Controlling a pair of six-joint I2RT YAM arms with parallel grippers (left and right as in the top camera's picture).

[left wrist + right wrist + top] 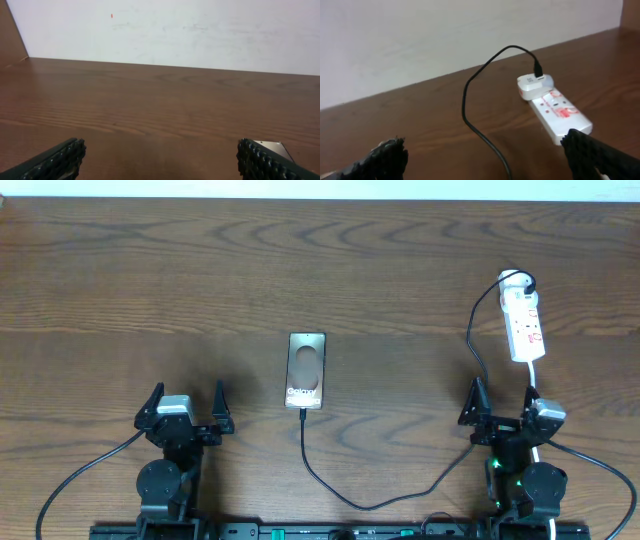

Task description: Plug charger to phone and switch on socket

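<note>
The phone [306, 370] lies flat at the table's middle, a round mark and "Galaxy" lettering on it; one corner [272, 146] shows behind my left gripper's right finger. The charger [340, 492] is a thin black cable. Its tip lies at the phone's near edge, and it loops right and up to a white adapter [535, 84] on the socket's far end. The socket [523, 320] [560, 112] is a white strip with red marks. My left gripper [186, 408] [160, 160] stands open left of the phone. My right gripper [503, 402] [484, 150] stands open just in front of the socket, over the charger cable [470, 115].
The socket's white cord [533, 375] runs down towards my right arm. Thicker black arm cables [80, 475] trail at the front left and right. A pale wall [165, 30] rises behind the table's far edge.
</note>
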